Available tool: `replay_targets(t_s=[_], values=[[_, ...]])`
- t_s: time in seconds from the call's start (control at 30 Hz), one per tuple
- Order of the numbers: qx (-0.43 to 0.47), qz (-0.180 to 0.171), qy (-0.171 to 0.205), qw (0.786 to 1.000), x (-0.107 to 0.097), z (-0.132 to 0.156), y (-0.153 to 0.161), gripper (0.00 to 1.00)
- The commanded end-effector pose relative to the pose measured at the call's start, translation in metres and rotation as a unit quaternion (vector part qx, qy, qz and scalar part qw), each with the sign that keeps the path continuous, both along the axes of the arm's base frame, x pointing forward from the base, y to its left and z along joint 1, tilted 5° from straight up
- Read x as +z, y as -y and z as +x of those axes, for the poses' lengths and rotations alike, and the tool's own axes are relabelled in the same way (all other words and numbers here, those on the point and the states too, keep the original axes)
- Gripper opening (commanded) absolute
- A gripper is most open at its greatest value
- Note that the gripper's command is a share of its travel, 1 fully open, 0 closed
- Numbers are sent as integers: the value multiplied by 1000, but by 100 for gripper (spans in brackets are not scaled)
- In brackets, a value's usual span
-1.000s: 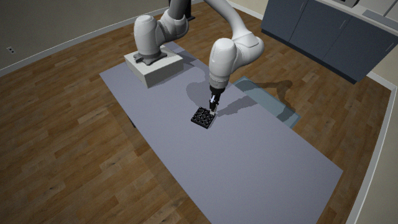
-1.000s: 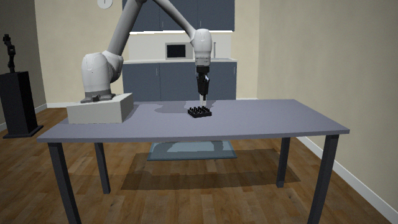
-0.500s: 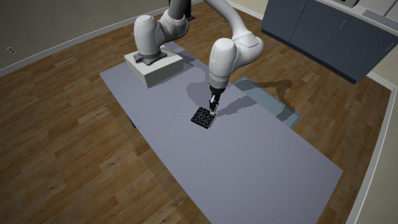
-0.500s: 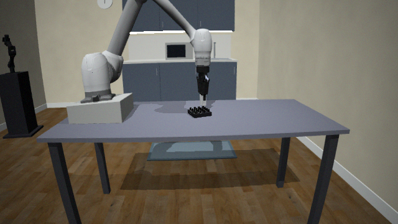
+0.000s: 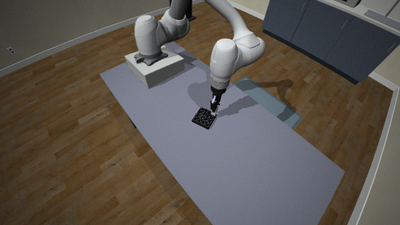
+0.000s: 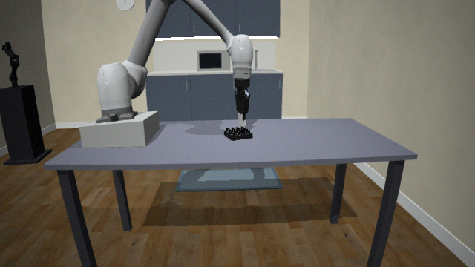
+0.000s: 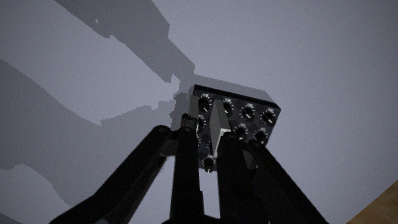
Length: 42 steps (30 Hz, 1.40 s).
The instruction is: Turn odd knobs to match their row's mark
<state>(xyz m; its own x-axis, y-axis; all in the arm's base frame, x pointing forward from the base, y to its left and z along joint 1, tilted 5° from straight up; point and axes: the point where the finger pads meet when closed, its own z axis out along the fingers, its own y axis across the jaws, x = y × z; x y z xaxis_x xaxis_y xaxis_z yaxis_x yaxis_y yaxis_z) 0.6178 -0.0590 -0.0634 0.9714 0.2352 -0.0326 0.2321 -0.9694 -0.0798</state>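
Our claw [image 5: 214,113] [image 6: 242,125] [image 7: 203,109], nearly closed, reaches over the knob box [image 5: 204,118] [image 6: 238,136] [image 7: 237,98] at upper right of centre in the wrist view; we cannot tell whether it grips a knob.

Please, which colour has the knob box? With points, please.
The knob box [image 5: 200,123] [image 6: 243,137] [image 7: 235,95] is black, best seen in the top view.

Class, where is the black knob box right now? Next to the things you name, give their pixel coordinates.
In the top view, the black square knob box [image 5: 200,122] [image 6: 241,137] [image 7: 274,106] sits on the grey-purple table [image 5: 250,162] [image 6: 315,144] [image 7: 320,65], just below the black gripper [image 5: 214,113] [image 6: 242,125] [image 7: 203,109].
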Motion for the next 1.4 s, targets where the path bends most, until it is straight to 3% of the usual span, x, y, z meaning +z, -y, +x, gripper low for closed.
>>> replay_targets(t_s=[0.0,1.37], values=[[0,0,0,1000,-2,0,0,12],[0,0,0,1000,-12,-1,-1,12]])
